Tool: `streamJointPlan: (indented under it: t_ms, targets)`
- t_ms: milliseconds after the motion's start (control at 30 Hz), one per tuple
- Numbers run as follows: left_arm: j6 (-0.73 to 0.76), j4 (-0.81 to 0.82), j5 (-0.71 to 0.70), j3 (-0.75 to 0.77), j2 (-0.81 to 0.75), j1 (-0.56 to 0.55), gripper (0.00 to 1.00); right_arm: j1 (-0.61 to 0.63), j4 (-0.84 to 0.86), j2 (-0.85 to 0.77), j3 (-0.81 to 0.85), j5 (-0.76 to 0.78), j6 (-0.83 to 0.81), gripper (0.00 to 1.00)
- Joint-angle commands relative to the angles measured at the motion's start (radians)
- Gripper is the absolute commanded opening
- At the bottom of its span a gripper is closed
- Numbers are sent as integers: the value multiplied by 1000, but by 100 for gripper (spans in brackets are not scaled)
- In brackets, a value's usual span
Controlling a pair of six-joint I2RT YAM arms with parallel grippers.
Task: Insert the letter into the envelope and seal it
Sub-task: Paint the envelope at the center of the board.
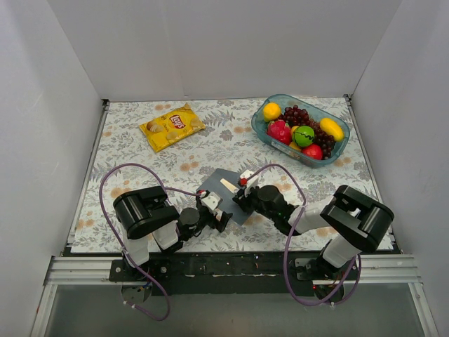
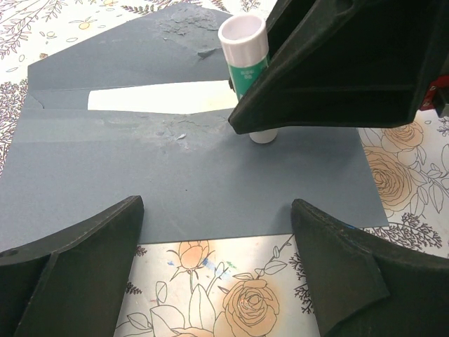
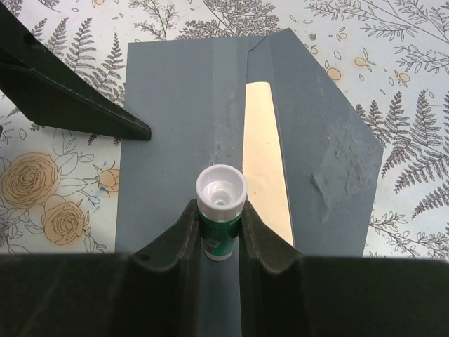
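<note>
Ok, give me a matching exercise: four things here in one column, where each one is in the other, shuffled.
1 letter
2 glue stick
3 crisp bag
4 fruit bowl

A far right of the table
B in the right gripper
C inside the envelope, partly showing
D far left of the table

Pairs: 1-C, 2-B, 3-D, 4-A

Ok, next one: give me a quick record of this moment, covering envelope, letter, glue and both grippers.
envelope: lying flat, flap open
letter: inside envelope, a strip showing at the mouth
glue stick: upright, lower end on envelope
right gripper: shut on glue stick
left gripper: open, at envelope's edge, holding nothing
sealed: not yet
</note>
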Motion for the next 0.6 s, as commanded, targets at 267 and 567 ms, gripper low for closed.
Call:
streamJointPlan:
  t_ms: [267, 567]
  targets:
    - [-2, -102, 12, -29, 47, -2, 84, -23, -38, 74, 168, -43, -37, 1]
    - [-4, -94, 12, -32, 49, -2, 84, -34, -25, 177, 270, -69, -44, 1]
